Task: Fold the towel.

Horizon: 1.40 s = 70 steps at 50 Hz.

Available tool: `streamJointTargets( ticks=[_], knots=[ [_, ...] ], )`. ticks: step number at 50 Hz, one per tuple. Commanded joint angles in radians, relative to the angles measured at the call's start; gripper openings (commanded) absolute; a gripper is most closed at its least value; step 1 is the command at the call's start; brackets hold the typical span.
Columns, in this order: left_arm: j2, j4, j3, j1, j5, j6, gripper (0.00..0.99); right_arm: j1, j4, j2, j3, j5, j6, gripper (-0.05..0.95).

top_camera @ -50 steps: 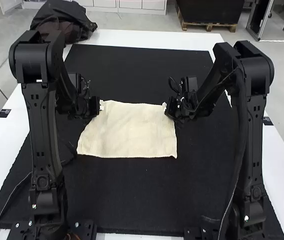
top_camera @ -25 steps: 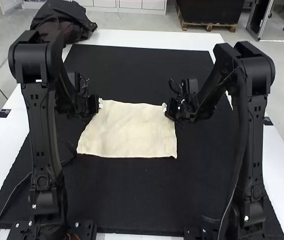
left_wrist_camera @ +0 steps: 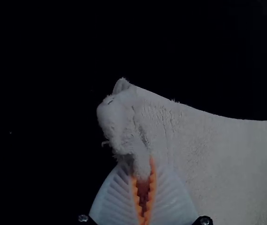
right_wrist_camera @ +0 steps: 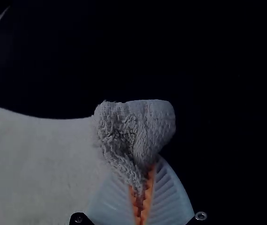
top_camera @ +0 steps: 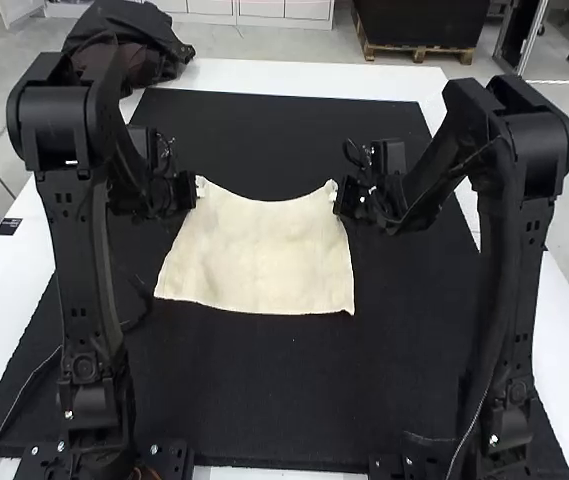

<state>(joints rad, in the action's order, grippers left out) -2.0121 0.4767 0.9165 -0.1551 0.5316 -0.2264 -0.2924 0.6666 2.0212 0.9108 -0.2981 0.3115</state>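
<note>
Two far corners of the towel [top_camera: 259, 255] are pinched, one per gripper: left gripper [top_camera: 200, 188] on the far left corner, right gripper [top_camera: 337, 193] on the far right. Towel is cream, over the black mat [top_camera: 294, 385] on the white counter [top_camera: 314, 76], around the middle, between the arms. Long axis runs left to right, crosswise to the counter. Far edge points away from the arm bases and sags between the grippers; near edge faces the bases, nearly straight, wider than the far one. Sides flare out toward it, left side more slanted.

Left wrist view: white ribbed fingers closed on a bunched corner, cloth puffed up past the tips, orange pads [left_wrist_camera: 136, 199] pressing its lower bit. Right wrist view: same grip, corner balled up in a thick fuzzy lump above the orange pads [right_wrist_camera: 148, 187], cloth stretching off to one side.

Hard to make out: corner tips are tucked into the lumps, can't tell exactly how they curl. Underside hidden; layer count can't be told. In the high view the finger bodies are mostly lost against the dark wrists, just pale tips visible. Left arm [top_camera: 86, 270] and right arm [top_camera: 514, 270] cover strips of the mat. Around the towel, both wrist views go nearly black.
</note>
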Motion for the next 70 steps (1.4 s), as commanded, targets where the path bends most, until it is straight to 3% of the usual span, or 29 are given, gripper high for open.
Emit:
streamJointTargets(
  ticks=[1, 16, 58, 70],
  knots=[
    [0.039, 0.008, 0.028, -0.027, 0.007, -0.010, 0.030, 0.012, 0.010, -0.042, -0.013, 0.022, -0.029, -0.01],
    [0.085, -0.001, 0.027, -0.081, 0.007, -0.005, 0.030, 0.035, 0.011, -0.078, -0.033, 0.030, -0.060, -0.01],
    [0.279, -0.070, -0.088, -0.072, 0.005, 0.039, 0.030, 0.025, -0.018, -0.283, -0.148, 0.040, -0.069, -0.01],
    [0.329, -0.128, -0.148, -0.063, 0.007, 0.084, 0.030, 0.025, -0.039, -0.345, -0.216, 0.047, -0.083, -0.01]
  ],
)
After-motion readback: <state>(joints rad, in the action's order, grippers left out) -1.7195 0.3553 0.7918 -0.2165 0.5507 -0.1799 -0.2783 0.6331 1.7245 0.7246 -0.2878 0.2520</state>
